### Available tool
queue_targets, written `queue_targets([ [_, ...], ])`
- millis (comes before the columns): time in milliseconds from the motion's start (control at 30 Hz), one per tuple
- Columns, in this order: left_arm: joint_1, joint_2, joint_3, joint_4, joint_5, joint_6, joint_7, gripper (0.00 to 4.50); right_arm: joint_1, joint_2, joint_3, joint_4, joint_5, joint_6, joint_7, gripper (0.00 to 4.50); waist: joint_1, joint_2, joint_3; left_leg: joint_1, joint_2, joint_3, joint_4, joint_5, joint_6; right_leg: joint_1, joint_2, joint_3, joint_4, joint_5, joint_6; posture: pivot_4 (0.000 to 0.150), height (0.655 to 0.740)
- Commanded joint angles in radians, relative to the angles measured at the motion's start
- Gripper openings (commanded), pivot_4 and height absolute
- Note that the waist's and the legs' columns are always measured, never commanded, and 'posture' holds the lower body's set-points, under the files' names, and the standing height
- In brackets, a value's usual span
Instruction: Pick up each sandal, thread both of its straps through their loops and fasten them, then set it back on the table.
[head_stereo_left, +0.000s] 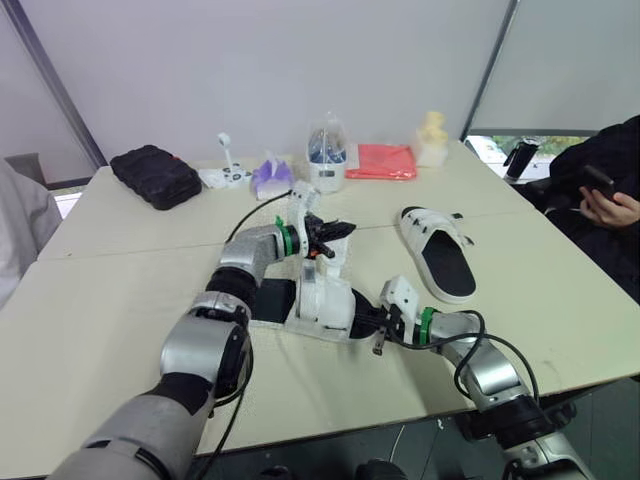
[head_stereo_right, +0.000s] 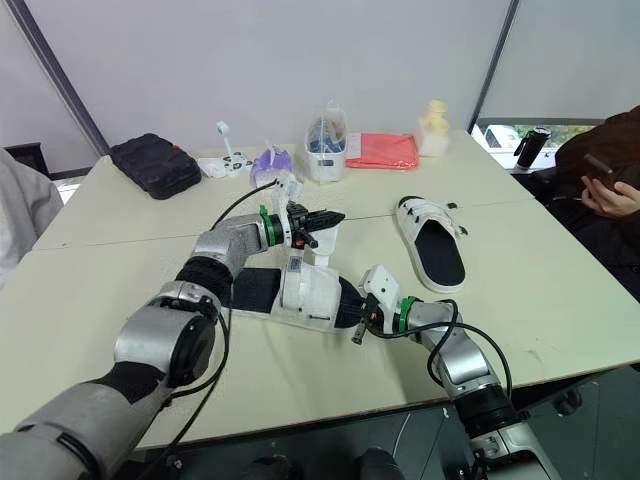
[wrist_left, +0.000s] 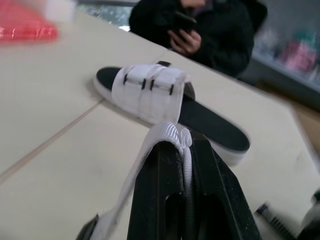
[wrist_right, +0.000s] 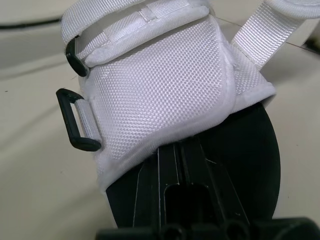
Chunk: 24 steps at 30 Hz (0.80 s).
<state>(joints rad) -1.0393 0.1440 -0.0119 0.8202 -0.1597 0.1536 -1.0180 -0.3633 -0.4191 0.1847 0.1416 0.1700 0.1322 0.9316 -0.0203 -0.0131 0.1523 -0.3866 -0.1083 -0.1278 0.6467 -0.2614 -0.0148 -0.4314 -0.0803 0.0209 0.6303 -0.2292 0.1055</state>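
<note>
— Two arms, posed how?
— Left arm bent inward, left gripper (head_stereo_left: 338, 231) pinching the raised strap (wrist_left: 166, 134); right gripper (head_stereo_left: 376, 322) at the sandal (head_stereo_left: 322, 300) toe, grip unclear.
— Sandal?
— Centre of the table (head_stereo_left: 120, 300), lying nine-to-three, toe at three.

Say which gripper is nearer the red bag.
Left. The left gripper, pinching a strap, is mid-table, short of the red bag; the right gripper grips the sandal near the robot.
</note>
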Motion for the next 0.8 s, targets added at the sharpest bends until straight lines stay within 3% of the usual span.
queue_targets([
  [33, 0.158, 0.066, -0.1, -0.318, 0.03, -0.031, -0.08, 0.09, 0.016, 0.001, 0.016, 0.02, -0.008, 0.007, 0.009, 0.0, 0.0, 0.0, 0.0, 0.0, 0.0, 0.0, 0.0, 0.0, 0.0, 0.0, 0.0, 0.0, 0.0, 0.0, 0.0, 0.15, 0.74],
  [200, 0.276, 0.099, -0.084, -0.49, -0.043, 0.191, -0.023, 0.09, 0.023, 0.005, 0.02, 0.021, -0.007, 0.005, 0.01, 0.0, 0.007, 0.0, 0.0, 0.0, 0.0, 0.0, 0.002, -0.004, 0.006, 0.001, 0.001, 0.002, 0.0, 0.0, 0.0, 0.15, 0.74],
  [233, 0.298, 0.113, -0.095, -0.51, -0.026, 0.138, -0.023, 0.09, 0.025, 0.006, 0.022, 0.019, -0.008, 0.005, 0.01, 0.0, 0.007, 0.001, 0.0, 0.001, 0.0, 0.0, 0.002, -0.004, 0.007, 0.002, 0.001, 0.001, 0.0, 0.0, 0.0, 0.15, 0.74],
  [367, 0.394, 0.232, -0.226, -0.542, 0.193, -0.456, -0.007, 0.09, 0.025, 0.003, 0.023, 0.023, -0.007, 0.003, 0.017, 0.0, 0.004, 0.001, 0.0, 0.011, 0.0, 0.003, -0.003, -0.004, 0.007, 0.006, 0.001, 0.002, 0.0, 0.0, -0.001, 0.15, 0.74],
  [433, 0.4, 0.281, -0.262, -0.495, 0.316, -0.771, 0.083, 0.09, 0.017, 0.001, 0.023, 0.034, -0.008, 0.0, 0.022, 0.0, 0.007, 0.001, 0.0, 0.012, 0.001, 0.003, -0.004, -0.004, 0.005, 0.005, 0.001, 0.002, -0.001, 0.0, -0.001, 0.15, 0.74],
  [533, 0.38, 0.314, -0.285, -0.385, 0.432, -1.07, 0.213, 0.09, 0.008, 0.003, 0.021, 0.047, -0.01, -0.005, 0.026, 0.0, 0.01, 0.001, -0.001, 0.012, 0.001, 0.004, -0.003, -0.005, 0.005, 0.006, 0.0, 0.003, -0.001, 0.0, -0.001, 0.15, 0.74],
  [567, 0.373, 0.321, -0.293, -0.35, 0.453, -1.119, 0.24, 0.09, 0.007, 0.005, 0.021, 0.05, -0.011, -0.006, 0.026, 0.0, 0.01, 0.001, -0.001, 0.012, 0.0, 0.004, -0.002, -0.005, 0.006, 0.006, 0.0, 0.003, -0.001, 0.0, -0.001, 0.15, 0.74],
  [667, 0.376, 0.285, -0.269, -0.299, 0.372, -0.988, 0.252, 0.09, 0.006, 0.01, 0.025, 0.053, -0.014, -0.006, 0.025, 0.0, 0.01, 0.001, -0.001, 0.012, 0.0, 0.004, -0.001, -0.006, 0.008, 0.007, 0.0, 0.003, -0.001, 0.0, -0.001, 0.15, 0.74],
  [800, 0.352, 0.312, -0.288, -0.282, 0.493, -1.135, 0.349, 0.09, 0.005, 0.01, 0.027, 0.061, -0.014, -0.01, 0.028, 0.0, 0.009, 0.001, -0.001, 0.012, 0.0, 0.004, -0.001, -0.007, 0.008, 0.007, 0.001, 0.003, 0.0, 0.0, -0.001, 0.15, 0.74],
])
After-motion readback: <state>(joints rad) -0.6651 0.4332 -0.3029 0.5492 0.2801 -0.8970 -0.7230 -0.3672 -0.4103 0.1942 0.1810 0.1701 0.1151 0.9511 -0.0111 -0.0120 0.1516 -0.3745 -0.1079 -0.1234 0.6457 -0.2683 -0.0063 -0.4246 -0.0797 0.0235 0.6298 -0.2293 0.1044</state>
